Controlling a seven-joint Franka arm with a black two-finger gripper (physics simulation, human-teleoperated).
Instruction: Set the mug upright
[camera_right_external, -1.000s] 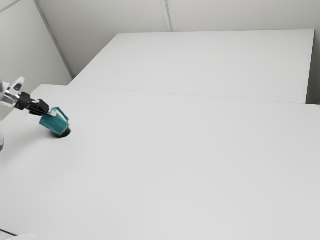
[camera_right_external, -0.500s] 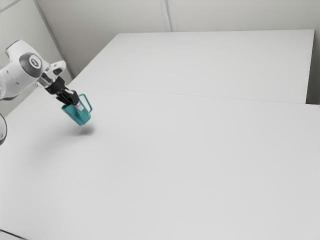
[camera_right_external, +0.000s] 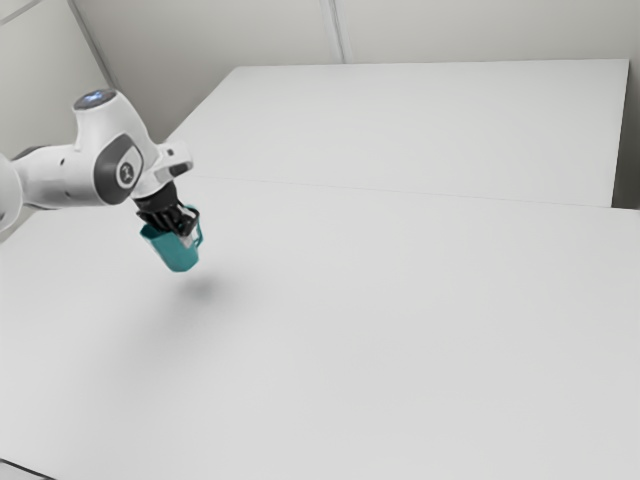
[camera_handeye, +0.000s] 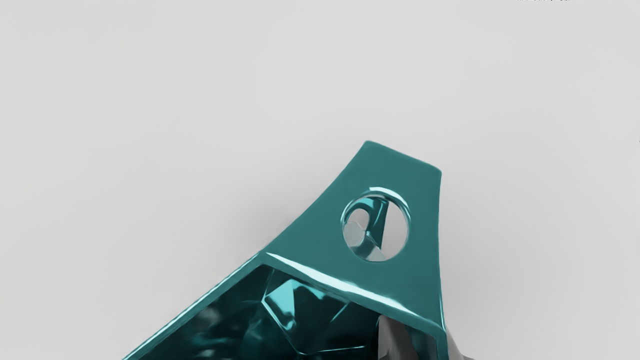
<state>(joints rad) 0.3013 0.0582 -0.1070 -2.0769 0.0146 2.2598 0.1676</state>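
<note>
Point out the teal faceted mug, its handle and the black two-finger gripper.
Teal faceted mug (camera_right_external: 174, 252): exterior view, side of the body.
Handle (camera_handeye: 400, 172): wrist view, flat face by the round hole.
Black two-finger gripper (camera_right_external: 187, 237): exterior view, between the fingertips.

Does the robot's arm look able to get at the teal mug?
Yes, it seems so: the tool holds the mug by its wall, with one finger inside the open cup and the other outside.

Cams see mug (camera_right_external: 176, 252) from above, wrist v. nr.

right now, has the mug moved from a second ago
Yes, the mug has shifted toward the exterior view's right, closer to the wall seam.
</note>
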